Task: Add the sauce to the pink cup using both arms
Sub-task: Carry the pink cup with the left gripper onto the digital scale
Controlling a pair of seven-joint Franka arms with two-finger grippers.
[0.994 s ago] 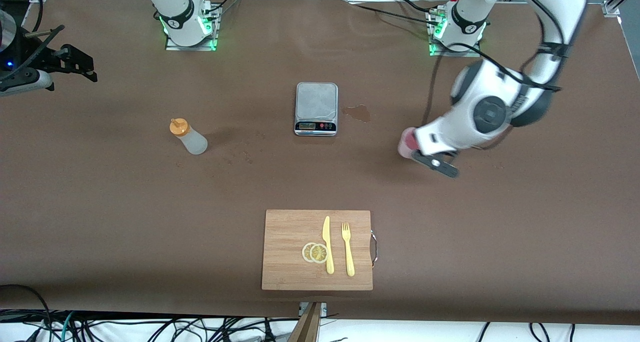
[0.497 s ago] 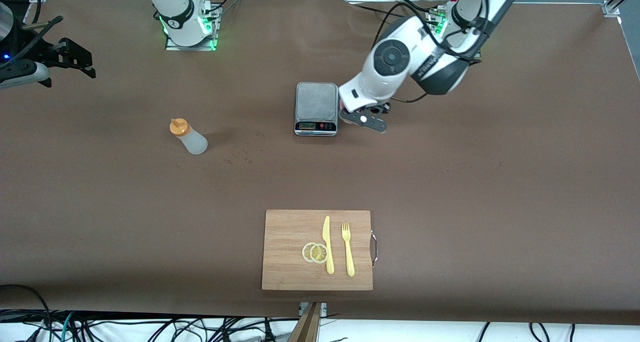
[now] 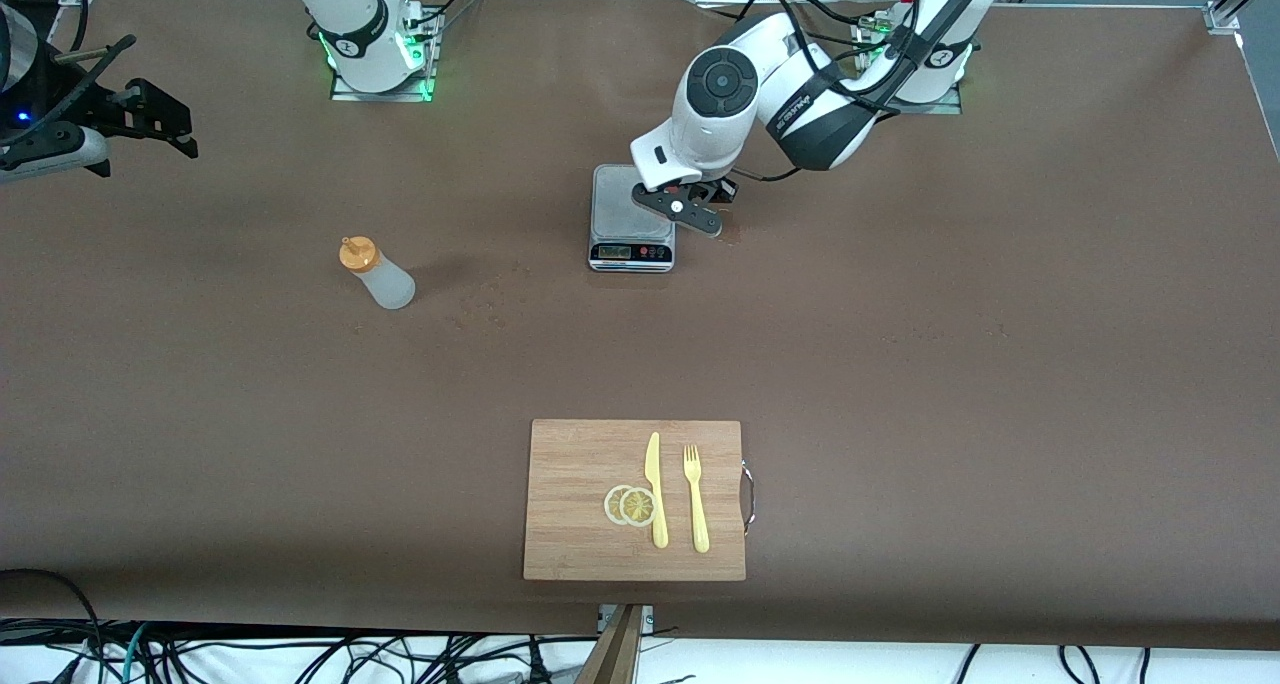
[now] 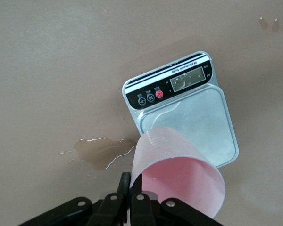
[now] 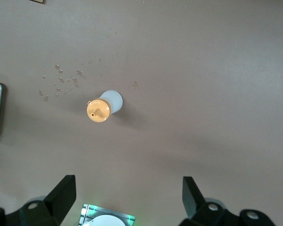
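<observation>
The pink cup point(image 4: 179, 174) hangs in my left gripper point(image 4: 130, 181), whose fingers pinch its rim wall; it is over the silver kitchen scale point(image 4: 193, 117). In the front view my left gripper point(image 3: 680, 207) is over the scale point(image 3: 632, 214) and hides the cup. The sauce bottle point(image 3: 380, 276), whitish with an orange nozzle cap, stands on the table toward the right arm's end; it also shows in the right wrist view point(image 5: 104, 107). My right gripper point(image 5: 127, 197) is open and empty, high in the air point(image 3: 150, 116) over the right arm's end of the table.
A wet puddle point(image 4: 104, 151) lies on the brown table beside the scale. Small droplets point(image 5: 61, 82) dot the table near the bottle. A wooden cutting board point(image 3: 575, 464) with a yellow knife, fork and lemon slices sits nearer the front camera.
My left arm has swung from the left arm's end of the table to over the scale, carrying the pink cup. The right gripper and the bottle have stayed about where they were.
</observation>
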